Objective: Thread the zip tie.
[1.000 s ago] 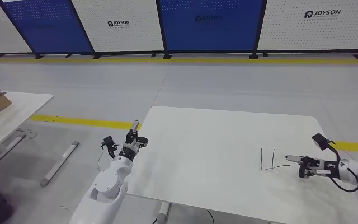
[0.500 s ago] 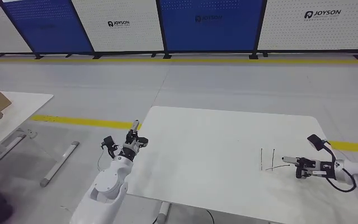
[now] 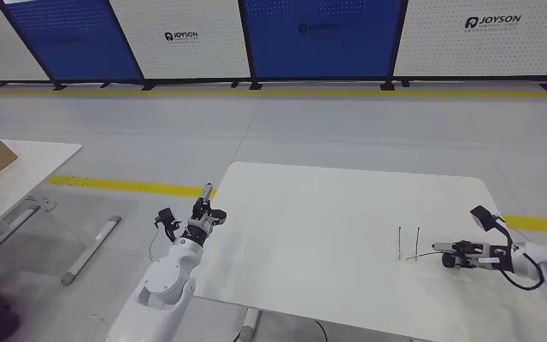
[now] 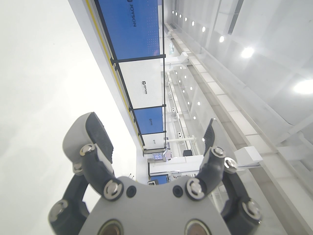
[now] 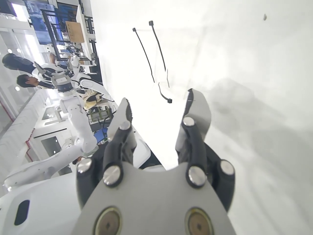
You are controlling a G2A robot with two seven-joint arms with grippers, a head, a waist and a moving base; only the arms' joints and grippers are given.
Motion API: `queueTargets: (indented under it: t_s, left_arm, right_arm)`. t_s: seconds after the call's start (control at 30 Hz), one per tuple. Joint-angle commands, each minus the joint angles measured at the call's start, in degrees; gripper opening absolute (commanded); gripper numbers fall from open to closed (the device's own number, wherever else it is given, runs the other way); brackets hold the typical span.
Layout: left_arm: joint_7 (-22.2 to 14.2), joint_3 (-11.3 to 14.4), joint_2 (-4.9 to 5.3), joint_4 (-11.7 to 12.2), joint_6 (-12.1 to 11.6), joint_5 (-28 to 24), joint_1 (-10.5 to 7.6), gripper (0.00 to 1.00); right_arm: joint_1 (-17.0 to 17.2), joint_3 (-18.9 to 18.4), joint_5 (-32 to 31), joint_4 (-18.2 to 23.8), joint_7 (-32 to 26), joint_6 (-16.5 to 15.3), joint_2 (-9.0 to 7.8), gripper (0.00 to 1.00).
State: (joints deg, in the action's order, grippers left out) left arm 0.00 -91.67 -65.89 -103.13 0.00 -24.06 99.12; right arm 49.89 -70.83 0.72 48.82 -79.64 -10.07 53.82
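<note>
Bright ceiling lights (image 4: 247,52), glare bleaching the white table (image 5: 171,13), fisheye-bowed edges

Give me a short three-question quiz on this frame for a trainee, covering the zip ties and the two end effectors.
1. Multiple choice: how many zip ties lie on the table? A) one B) three C) six
2. True or false: the right end effector is shut on a zip tie.
3. Short answer: which is closer to the zip ties, the left end effector or the right end effector?
Key: 1) B. 2) False; it is open and holds nothing. 3) The right end effector; the left end effector is at the opposite table edge.
</note>
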Motion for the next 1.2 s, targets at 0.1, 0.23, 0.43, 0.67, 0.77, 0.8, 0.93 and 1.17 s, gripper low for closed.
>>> queueTargets:
  t_s: [0.1,0.23,0.43,0.67,0.77,0.8,0.93,1.17]
  left_arm:
    - [0.0,0.0,0.00,0.0,0.0,0.0,0.00,1.00]
    - [0.0,0.0,0.00,0.0,0.0,0.0,0.00,1.00]
    - [0.0,0.0,0.00,0.0,0.0,0.0,0.00,1.00]
    - [0.0,0.0,0.00,0.0,0.0,0.0,0.00,1.00]
    - [0.0,0.0,0.00,0.0,0.0,0.0,0.00,1.00]
    - [0.0,0.0,0.00,0.0,0.0,0.0,0.00,1.00]
    - [0.0,0.0,0.00,0.0,0.0,0.0,0.00,1.00]
    - [0.0,0.0,0.00,0.0,0.0,0.0,0.00,1.00]
  right_arm:
    - [-1.4,1.6,0.9,-2.7,0.0,-0.7,0.07,0.27]
    - [-2.5,2.8,1.3,-4.3,0.0,-1.1,0.16,0.25]
    - [-3.8,4.3,1.8,-6.2,0.0,-1.5,0.25,0.02]
    - [-4.5,5.4,3.0,-7.7,0.0,-2.9,0.20,0.00]
    - [-4.3,5.4,4.8,-7.9,0.0,-4.3,-0.05,0.00]
    - [-4.1,5.3,5.9,-7.8,0.0,-5.3,-0.29,0.00]
    - [-2.3,4.4,12.2,-6.3,0.0,-9.2,-1.63,0.00]
    - [6.5,-1.3,24.9,8.5,0.0,-9.4,-6.12,0.00]
